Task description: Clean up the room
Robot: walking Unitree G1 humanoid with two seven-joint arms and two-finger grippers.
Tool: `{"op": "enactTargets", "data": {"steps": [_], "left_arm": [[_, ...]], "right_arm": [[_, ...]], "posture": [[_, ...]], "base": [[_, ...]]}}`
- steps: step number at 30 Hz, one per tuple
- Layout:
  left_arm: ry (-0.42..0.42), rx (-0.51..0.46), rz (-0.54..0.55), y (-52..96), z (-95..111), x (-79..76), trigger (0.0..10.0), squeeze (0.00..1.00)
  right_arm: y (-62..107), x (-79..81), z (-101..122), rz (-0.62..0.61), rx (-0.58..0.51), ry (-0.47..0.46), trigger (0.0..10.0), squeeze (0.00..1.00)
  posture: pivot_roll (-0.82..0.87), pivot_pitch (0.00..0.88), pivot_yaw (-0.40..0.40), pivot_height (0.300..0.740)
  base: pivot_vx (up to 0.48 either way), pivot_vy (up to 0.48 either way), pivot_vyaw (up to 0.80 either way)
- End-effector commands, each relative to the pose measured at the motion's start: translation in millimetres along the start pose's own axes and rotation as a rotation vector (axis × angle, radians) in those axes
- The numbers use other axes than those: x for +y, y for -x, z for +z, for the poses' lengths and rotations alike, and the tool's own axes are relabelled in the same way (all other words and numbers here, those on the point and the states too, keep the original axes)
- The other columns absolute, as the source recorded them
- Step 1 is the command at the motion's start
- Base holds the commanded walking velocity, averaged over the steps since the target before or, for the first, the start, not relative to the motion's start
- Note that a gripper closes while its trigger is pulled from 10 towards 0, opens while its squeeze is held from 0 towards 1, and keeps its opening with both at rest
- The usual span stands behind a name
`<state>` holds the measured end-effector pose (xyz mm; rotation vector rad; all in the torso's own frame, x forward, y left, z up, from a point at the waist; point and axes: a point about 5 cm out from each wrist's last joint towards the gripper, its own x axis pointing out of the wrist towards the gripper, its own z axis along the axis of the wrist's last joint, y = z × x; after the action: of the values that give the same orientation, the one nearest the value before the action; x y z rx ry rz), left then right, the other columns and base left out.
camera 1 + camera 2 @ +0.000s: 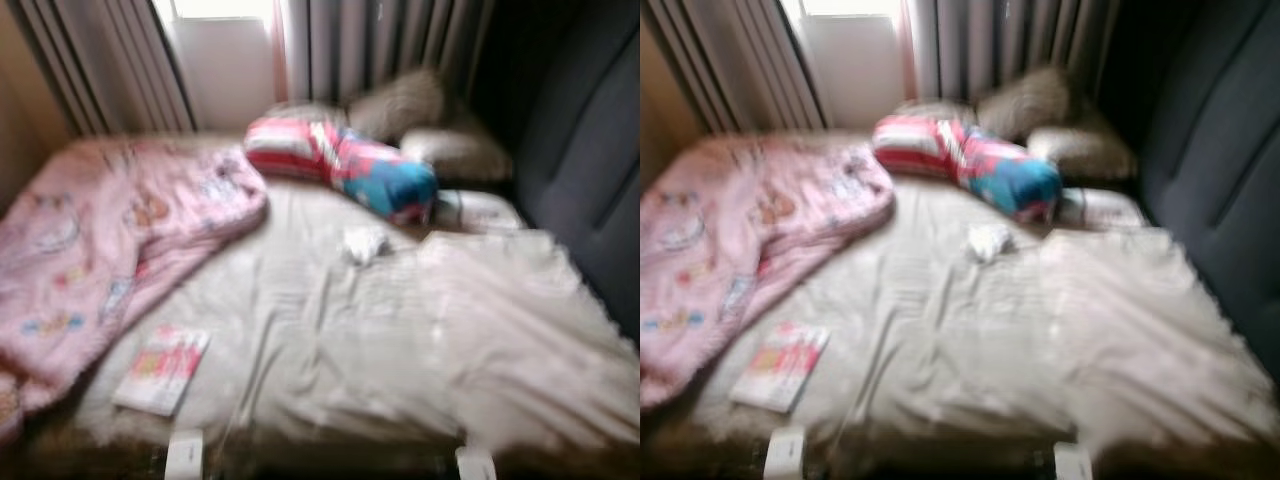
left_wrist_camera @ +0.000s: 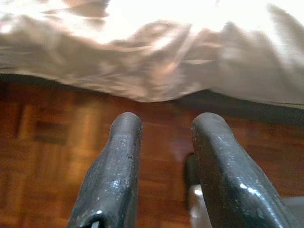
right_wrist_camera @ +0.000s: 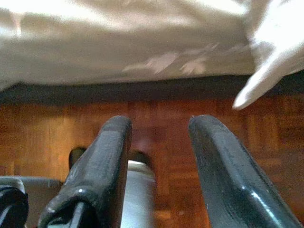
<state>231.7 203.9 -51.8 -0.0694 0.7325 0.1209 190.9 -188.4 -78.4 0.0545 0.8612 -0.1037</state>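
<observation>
Left eye view: a blurred, untidy bed (image 1: 330, 340) seen from its side.
Going left to right, a pink blanket (image 1: 110, 240), a magazine (image 1: 160, 368) with unreadable print, a crumpled tissue (image 1: 364, 242) and a striped bolster (image 1: 340, 162) lie on it. Both the left claw (image 2: 164, 142) and right claw (image 3: 159, 137) hang parted and empty over the wooden floor (image 2: 52, 142) by the sheet's edge.
</observation>
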Motion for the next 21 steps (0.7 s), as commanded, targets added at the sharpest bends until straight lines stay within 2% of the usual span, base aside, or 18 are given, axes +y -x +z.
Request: {"op": "enactTargets", "data": {"steps": [1, 12, 21], "left_arm": [[-0.007, 0.071, 0.01, 3.6, -17, 1.8, 10.0, 0.0], [-0.004, 0.105, 0.01, 5.1, -24, 1.0, 10.0, 0.0], [-0.001, 0.113, 0.011, 5.5, -26, 0.7, 10.0, 0.0]], "right_arm": [[3.1, -5.7, -13, -0.016, 0.048, 0.005, 10.0, 0.0], [6.3, -13.4, -22, -0.024, 0.084, -0.004, 10.0, 0.0], [6.5, -13.4, -23, -0.019, 0.083, -0.002, 10.0, 0.0]], "posture": [[-0.08, 0.171, 0.04, 0.74], [-0.08, 0.179, 0.043, 0.74], [-0.07, 0.185, 0.044, 0.74]], "base": [[0.0, 0.48, 0.8], [0.0, 0.48, 0.07], [0.0, 0.48, 0.0]]}}
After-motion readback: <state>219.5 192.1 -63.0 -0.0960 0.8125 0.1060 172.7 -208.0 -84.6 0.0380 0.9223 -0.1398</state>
